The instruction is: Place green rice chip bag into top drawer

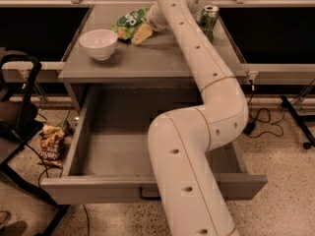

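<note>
1. Speckled pale floor (285, 181) fills the foreground, and the top drawer (98, 187) stands pulled out over it toward 6 o'clock. Its black bar handle (147, 196) sits mid-panel, partly behind the arm
2. The white arm (197, 146) rises from the bottom edge at 6 o'clock and crosses the drawer's right half. It bends at an elbow near 3 o'clock and runs toward 12 o'clock over the cabinet top (147, 60)
3. At 9 o'clock of the drawer a brown-and-orange snack bag (50, 144) lies on the floor just beside the drawer's left wall. Black cables (261, 119) trail at 3 o'clock
4. On the grey cabinet top a white bowl (98, 43) stands upright near the left front
5. The green rice chip bag (127, 22) lies on the cabinet top near its far edge, at 1 o'clock from the bowl and well apart from the drawer
6. The gripper (141, 33) is low over the top at the bag's 4 o'clock. Its pale yellow tip is touching or just beside the bag's lower right edge, so the bag lies at 10 o'clock of that tip. Whether the gripper is spread or closed, I cannot tell
7. A green drink can (208, 19) stands upright at 3 o'clock of the wrist, near the far right corner
</note>
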`<state>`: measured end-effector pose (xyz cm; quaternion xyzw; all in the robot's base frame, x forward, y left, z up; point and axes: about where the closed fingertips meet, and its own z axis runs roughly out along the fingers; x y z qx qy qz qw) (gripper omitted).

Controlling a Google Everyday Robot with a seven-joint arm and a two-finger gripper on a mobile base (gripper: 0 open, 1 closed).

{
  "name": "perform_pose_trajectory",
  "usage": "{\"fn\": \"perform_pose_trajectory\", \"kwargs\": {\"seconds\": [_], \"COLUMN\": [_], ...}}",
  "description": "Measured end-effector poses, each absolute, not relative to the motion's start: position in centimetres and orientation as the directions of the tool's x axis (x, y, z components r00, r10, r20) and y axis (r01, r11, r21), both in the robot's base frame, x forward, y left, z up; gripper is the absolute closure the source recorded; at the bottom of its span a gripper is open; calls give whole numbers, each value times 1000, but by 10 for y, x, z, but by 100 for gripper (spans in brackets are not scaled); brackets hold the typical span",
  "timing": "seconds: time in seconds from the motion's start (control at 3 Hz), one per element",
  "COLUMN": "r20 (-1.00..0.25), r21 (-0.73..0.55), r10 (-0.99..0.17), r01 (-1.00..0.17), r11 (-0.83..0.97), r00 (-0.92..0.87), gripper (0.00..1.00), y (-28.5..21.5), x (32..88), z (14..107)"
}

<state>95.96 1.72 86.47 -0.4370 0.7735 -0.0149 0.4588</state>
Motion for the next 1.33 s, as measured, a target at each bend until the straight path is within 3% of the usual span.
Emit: {"fn": "perform_pose_trajectory", "kwargs": {"seconds": [1.33], "r20": [-769], "r21": [-325], "r10": [-593], "r01": [-654], "r11": [683], "r00": [-237], "gripper": [0], "y": [42], "x": [964], "z": [855]}}
